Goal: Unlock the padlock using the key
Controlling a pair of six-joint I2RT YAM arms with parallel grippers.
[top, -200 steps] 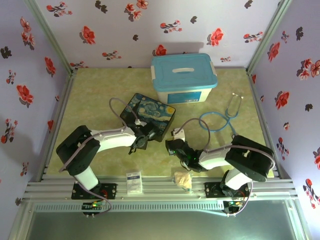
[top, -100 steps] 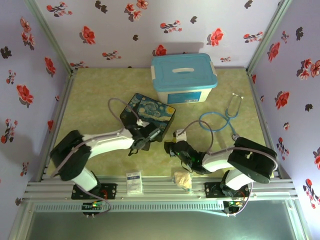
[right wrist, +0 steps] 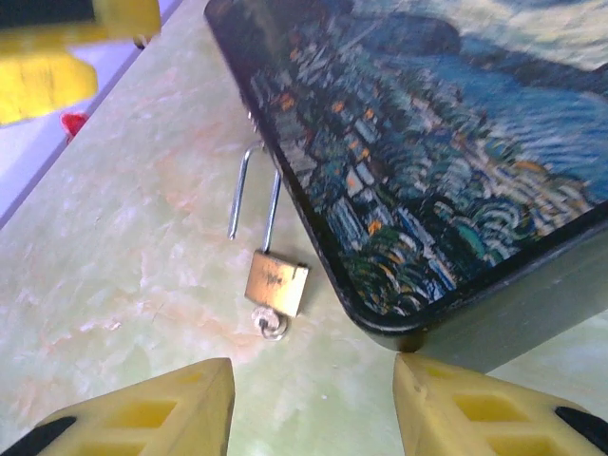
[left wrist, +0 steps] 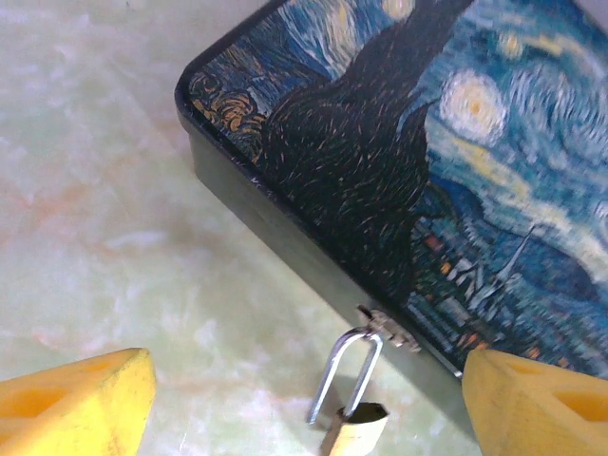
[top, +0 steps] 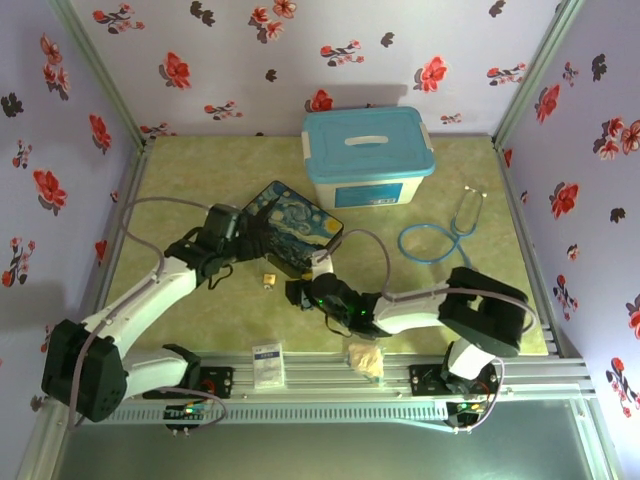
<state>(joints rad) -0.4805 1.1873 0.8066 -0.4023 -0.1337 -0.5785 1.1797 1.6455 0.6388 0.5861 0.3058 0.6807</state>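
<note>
While padlock [right wrist: 276, 281] sits by box [right wrist: 427, 142] (key [right wrist: 271, 325] in it), L tool [left wrist: 306, 399] & R tool [right wrist: 312, 380] gape, empty.

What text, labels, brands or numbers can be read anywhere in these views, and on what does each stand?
Nothing reads legibly.
Mark stamped on the padlock, brass face: too blurred to read.
Dark print on the small white packet at the table's near edge: too small.
Blue front label on the lidded plastic bin: too small.
The starry-night box: painted picture, no lettering seen.
</note>
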